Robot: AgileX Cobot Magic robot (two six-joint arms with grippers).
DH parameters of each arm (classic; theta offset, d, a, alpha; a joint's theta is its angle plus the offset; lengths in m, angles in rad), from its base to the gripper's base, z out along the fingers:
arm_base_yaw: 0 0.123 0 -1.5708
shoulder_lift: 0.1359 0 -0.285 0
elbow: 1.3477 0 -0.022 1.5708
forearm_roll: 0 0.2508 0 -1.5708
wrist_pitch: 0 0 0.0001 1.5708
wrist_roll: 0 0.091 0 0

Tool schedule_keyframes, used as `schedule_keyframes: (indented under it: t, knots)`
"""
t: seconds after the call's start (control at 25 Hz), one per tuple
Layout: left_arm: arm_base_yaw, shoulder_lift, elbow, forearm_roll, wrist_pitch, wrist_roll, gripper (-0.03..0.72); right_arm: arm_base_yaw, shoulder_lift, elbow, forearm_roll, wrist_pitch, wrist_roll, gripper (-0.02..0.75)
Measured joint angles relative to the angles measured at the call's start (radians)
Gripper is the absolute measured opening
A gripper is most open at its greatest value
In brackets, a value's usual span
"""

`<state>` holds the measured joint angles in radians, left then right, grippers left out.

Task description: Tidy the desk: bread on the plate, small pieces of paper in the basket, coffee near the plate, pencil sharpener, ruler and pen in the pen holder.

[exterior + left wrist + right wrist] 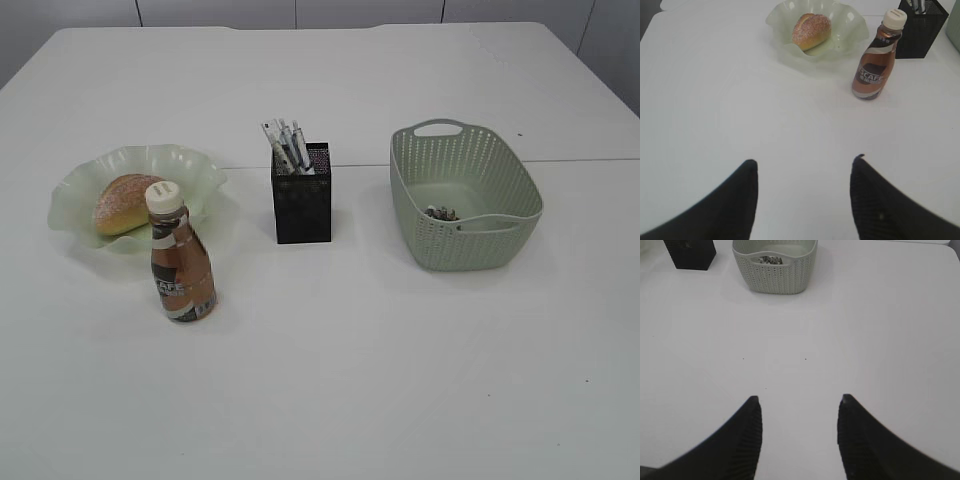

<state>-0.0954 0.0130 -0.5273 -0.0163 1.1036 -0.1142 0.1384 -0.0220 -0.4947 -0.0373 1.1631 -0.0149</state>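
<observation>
Neither arm is seen in the exterior view; in both wrist views the fingers (735,200) are cut off by the lower edge, so only their dark tips are shown. The pen holder (921,30) is clipped by the top edge in the left wrist view; its contents (288,148) are too small to be told apart. The scraps (441,213) in the basket (500,170) are half hidden behind its near wall; the coffee bottle (181,260) label is blurred.
</observation>
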Motion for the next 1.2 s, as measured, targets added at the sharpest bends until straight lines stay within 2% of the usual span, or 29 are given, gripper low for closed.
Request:
schedule_keyframes:
  t: [0.48, 0.76, 1.2]
  knots:
    - [0.0, 0.0, 0.0, 0.0, 0.0, 0.002, 0.433, 0.0, 0.0, 0.0, -0.002, 0.0, 0.0, 0.367]
    - [0.063, 0.0, 0.0, 0.0, 0.0, 0.002, 0.433, -0.046, 0.0, 0.0, -0.002, -0.002, 0.0, 0.368]
    - [0.069, 0.0, 0.0, 0.01, 0.0, 0.042, 0.433, -0.06, 0.0, 0.0, -0.002, -0.002, 0.0, 0.367]
